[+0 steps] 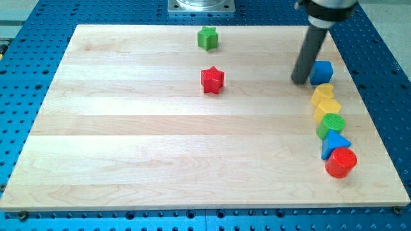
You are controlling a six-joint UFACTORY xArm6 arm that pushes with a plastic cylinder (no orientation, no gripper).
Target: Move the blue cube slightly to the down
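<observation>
My tip (299, 80) stands on the pale wooden board (128, 141), just beside the blue cube (322, 72), at its left in the view. It is a bare rod, holding nothing. Below the cube a column of blocks runs close along the board's right edge: two yellow blocks (325, 100), a green block (332, 124), a blue triangle (334, 143) and a red cylinder (340, 163). A green star (207, 38) and a red star (212, 80) lie well apart near the top centre. A blue perforated table (26, 96) surrounds the board. No writing is readable.

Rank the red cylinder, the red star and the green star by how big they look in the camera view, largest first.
1. red cylinder, clearly the largest, though it also sits nearest the view's bottom, so nearness may inflate it.
2. red star and green star look nearly alike; the red seems marginally bigger, but I won't rank them.
</observation>
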